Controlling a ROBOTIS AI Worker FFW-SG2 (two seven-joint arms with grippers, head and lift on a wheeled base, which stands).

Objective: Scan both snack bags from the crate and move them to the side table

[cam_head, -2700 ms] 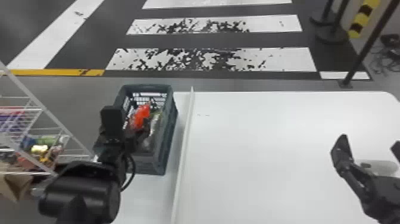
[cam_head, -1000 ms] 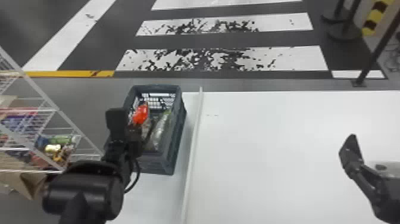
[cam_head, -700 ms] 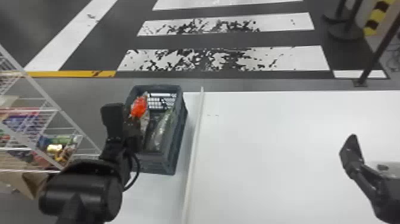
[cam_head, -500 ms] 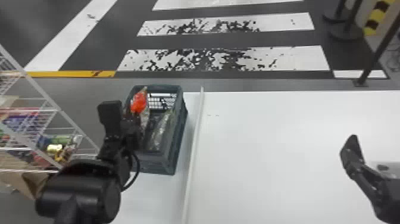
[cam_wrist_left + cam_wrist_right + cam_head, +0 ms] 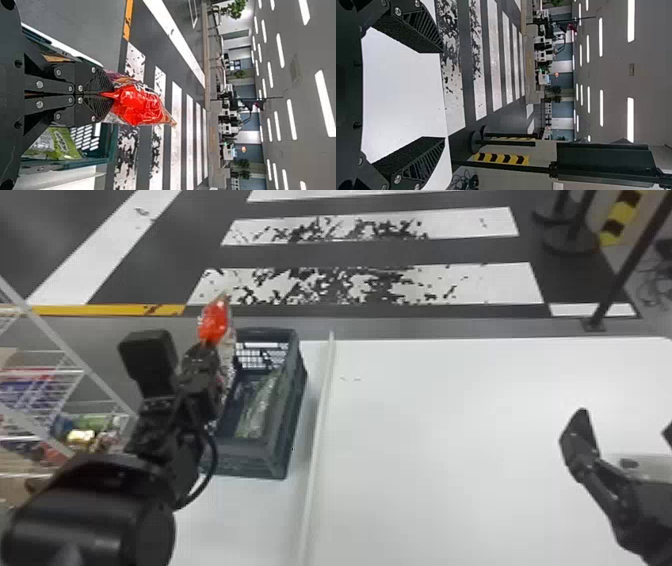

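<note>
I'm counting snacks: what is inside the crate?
A green bag lies in the crate, toward the right. The left gripper and the red bag it holds cover the left part; what lies behind them, or whether that bag's lower end is inside, cannot be seen.

Red bag (image 5: 215,322) is held upright; green bag (image 5: 261,405) lies in the crate (image 5: 286,430).

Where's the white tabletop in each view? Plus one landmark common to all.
head view: white tabletop, centre to right edge, with more of it around the crate.
left wrist view: a small part of it, just outside the crate wall nearest the green snack bag.
right wrist view: between the right gripper's open fingers.
Shared landmark: white crosswalk stripes, on the floor beyond.
</note>
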